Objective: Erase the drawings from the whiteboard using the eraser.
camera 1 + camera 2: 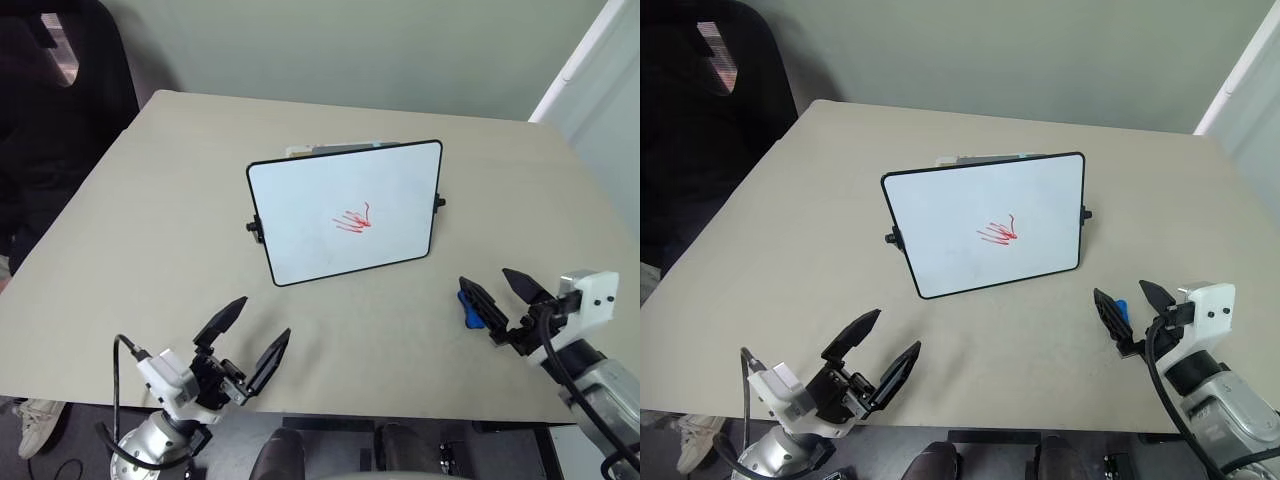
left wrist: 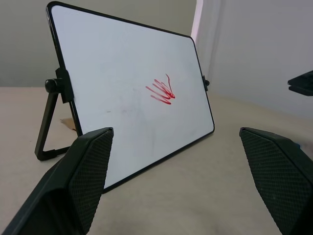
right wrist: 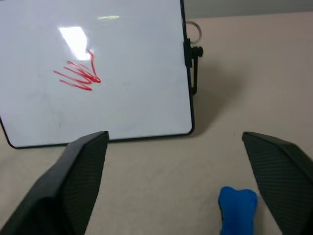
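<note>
The whiteboard point(image 1: 345, 212) stands propped on its stand in the middle of the beige table, tilted back. Red drawings point(image 1: 353, 221) sit near its centre, also clear in the left wrist view as drawings point(image 2: 161, 90). The blue eraser point(image 3: 237, 208) lies flat on the table to the right of the board, near the front edge. My right gripper point(image 1: 497, 295) hovers open well above the eraser point(image 1: 468, 308), fingers spread wide, not touching it. My left gripper point(image 1: 252, 336) is open at the front left, well short of the board, holding nothing.
A black office chair point(image 1: 60, 90) stands past the table's far left corner. The table edge point(image 1: 330, 408) runs close under both grippers. Something flat with a pale edge point(image 1: 320, 150) lies behind the board.
</note>
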Controlling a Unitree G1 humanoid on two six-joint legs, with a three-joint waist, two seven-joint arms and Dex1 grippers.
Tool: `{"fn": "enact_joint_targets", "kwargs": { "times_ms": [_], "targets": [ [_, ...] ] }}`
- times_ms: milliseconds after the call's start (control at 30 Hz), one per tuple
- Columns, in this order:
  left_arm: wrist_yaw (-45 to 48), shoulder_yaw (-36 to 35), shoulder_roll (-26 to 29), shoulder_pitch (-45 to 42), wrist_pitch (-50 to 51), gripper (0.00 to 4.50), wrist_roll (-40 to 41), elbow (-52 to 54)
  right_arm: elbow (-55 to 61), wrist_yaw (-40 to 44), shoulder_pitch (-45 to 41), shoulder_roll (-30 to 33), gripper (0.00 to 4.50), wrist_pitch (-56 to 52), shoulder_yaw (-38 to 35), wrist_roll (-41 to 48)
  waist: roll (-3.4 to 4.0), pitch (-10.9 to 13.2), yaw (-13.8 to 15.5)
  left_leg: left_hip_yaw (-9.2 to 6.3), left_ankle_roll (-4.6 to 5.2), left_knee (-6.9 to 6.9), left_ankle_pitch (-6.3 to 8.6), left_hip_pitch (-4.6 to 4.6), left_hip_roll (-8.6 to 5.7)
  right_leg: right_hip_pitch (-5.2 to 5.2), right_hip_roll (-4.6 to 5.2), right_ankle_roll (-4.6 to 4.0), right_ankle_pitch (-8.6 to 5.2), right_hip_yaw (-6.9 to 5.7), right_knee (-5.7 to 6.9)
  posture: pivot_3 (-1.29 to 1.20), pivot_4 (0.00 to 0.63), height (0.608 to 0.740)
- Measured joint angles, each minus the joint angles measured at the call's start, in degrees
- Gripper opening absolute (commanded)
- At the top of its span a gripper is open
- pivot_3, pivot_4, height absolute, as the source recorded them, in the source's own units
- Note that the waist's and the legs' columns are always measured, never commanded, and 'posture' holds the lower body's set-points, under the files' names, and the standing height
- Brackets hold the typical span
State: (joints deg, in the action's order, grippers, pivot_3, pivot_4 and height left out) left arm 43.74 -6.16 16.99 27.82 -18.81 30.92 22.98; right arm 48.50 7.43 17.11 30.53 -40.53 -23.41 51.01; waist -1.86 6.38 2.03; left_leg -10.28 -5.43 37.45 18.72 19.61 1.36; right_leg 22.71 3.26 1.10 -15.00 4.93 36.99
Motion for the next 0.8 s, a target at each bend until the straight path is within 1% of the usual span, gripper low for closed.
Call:
{"fn": "enact_joint_targets", "kwargs": {
  "times_ms": [67,200,267,333,467,633,800],
  "targets": [
    [0.0,0.0,0.0,-0.1,0.0,4.50,0.2,-0.2,-2.0,-2.4,-1.6,2.2,4.45,-4.2,0.0,1.2,-0.01,0.0,0.0,0.02,0.00,0.05,0.00,0.02,0.00,0.00,0.00,0.00,0.00,0.02,0.00,0.00,0.150,0.740],
    [0.0,0.0,0.0,-0.3,0.1,4.50,0.4,-0.5,-5.9,-7.1,-5.3,4.0,4.45,-11.9,0.0,6.1,0.03,0.0,0.0,0.05,0.00,0.07,0.00,0.04,0.00,0.00,0.00,0.14,0.02,0.03,0.02,0.00,0.150,0.740],
    [0.0,0.1,0.0,-0.3,0.2,4.50,0.5,-0.5,-7.4,-8.5,-7.0,7.5,4.45,-17.1,0.5,7.3,0.03,0.0,0.0,0.08,-0.01,0.10,0.01,0.07,0.00,0.00,0.00,0.20,0.03,0.03,0.01,0.00,0.150,0.740],
    [0.0,0.1,0.0,-0.2,0.2,4.50,0.5,-0.5,-8.9,-8.7,-8.0,9.0,4.45,-20.0,1.5,7.3,0.02,0.0,0.0,0.08,-0.01,0.11,0.01,0.12,0.01,0.01,0.00,0.27,0.00,0.03,0.01,0.00,0.150,0.740],
    [0.0,0.1,0.0,-0.2,0.2,4.50,0.5,-0.5,-10.5,-8.6,-10.5,8.7,4.45,-21.3,2.8,7.2,0.06,0.0,0.0,0.07,-0.01,0.19,0.01,0.31,0.02,0.13,0.01,0.73,0.06,0.03,0.02,0.00,0.150,0.740],
    [0.0,0.1,0.0,0.1,0.2,4.50,0.5,-0.4,-13.6,-8.4,-13.0,8.4,4.45,-21.5,4.7,4.9,0.07,0.0,0.0,0.07,0.03,0.39,0.07,0.42,0.03,0.13,0.01,0.79,0.09,0.02,0.02,0.00,0.150,0.740],
    [0.0,0.1,0.0,0.4,0.2,4.50,0.5,-0.3,-15.6,-6.9,-12.8,8.4,4.45,-22.0,5.0,3.0,0.07,0.0,0.1,0.09,0.10,0.57,0.16,0.47,0.03,0.11,0.00,0.81,0.11,0.02,0.02,0.00,0.150,0.740]
  ]
}}
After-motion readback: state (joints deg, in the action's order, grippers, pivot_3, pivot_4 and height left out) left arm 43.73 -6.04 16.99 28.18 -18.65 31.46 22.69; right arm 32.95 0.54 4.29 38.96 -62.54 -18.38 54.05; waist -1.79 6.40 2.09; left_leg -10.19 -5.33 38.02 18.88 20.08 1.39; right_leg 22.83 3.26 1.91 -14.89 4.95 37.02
